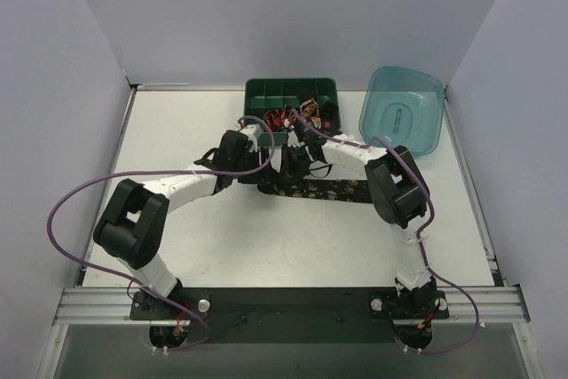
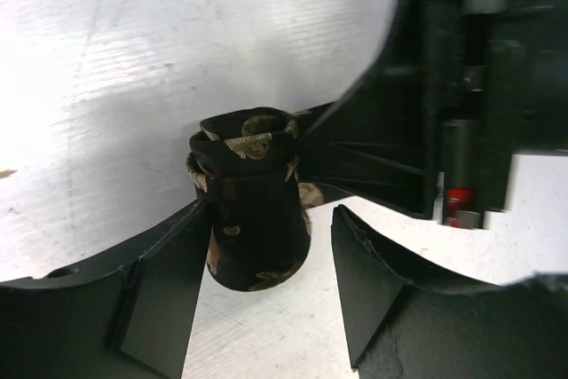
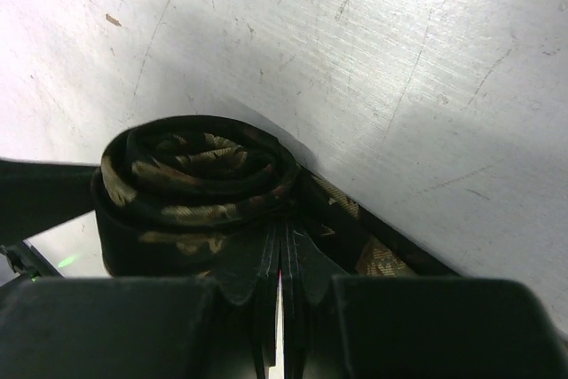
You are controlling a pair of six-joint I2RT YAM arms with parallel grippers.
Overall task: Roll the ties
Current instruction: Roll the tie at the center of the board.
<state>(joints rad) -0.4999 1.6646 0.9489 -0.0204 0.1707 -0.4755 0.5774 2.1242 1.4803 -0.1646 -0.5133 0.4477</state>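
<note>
On the desk (image 1: pixel 266 246) the tie (image 1: pixel 335 191) is laid flat, one end wound into a roll (image 2: pixel 253 219). The roll is straddled by the open left hand (image 2: pixel 271 212); the right hand (image 3: pixel 280 259), pinched shut, is pressed against it. Farther back, coiled ties (image 1: pixel 286 118) are kept in a green tray (image 1: pixel 266 90).

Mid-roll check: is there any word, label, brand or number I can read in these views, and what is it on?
No readable text in any view.
Translucent teal plastic tub: an oval moulded mark on its floor, too small to read.
Black fabric tie with gold motifs: leaf-like pattern only, no lettering.
</note>
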